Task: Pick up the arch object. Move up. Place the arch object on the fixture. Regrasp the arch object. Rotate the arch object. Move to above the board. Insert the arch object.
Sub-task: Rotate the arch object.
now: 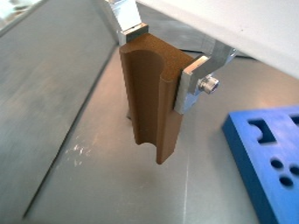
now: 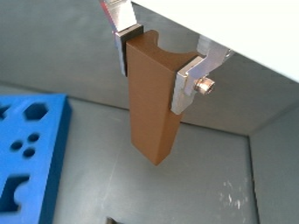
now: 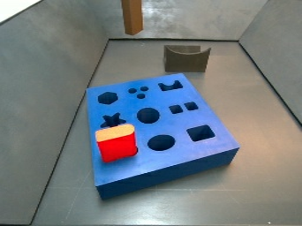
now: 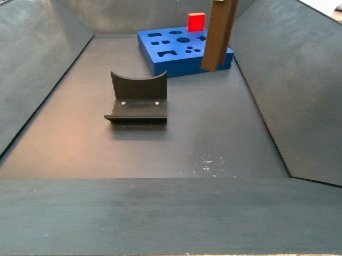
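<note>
My gripper (image 1: 162,59) is shut on the arch object (image 1: 152,101), a long brown wooden bar with a curved notch in its top end. The bar hangs upright in the air, and both wrist views show the silver fingers clamping its upper end (image 2: 155,63). Grey floor lies under its lower end. In both side views only the bar shows (image 3: 131,16) (image 4: 218,35); the gripper is out of frame above. The blue board (image 3: 165,169) (image 4: 181,66) lies off to one side of the bar (image 1: 251,162) (image 2: 47,166). The dark fixture (image 3: 184,57) (image 4: 136,97) stands on the floor, apart from the bar.
A red cube with an orange top (image 3: 116,144) (image 4: 197,20) sits in a hole of the board. Sloping grey walls enclose the floor on all sides.
</note>
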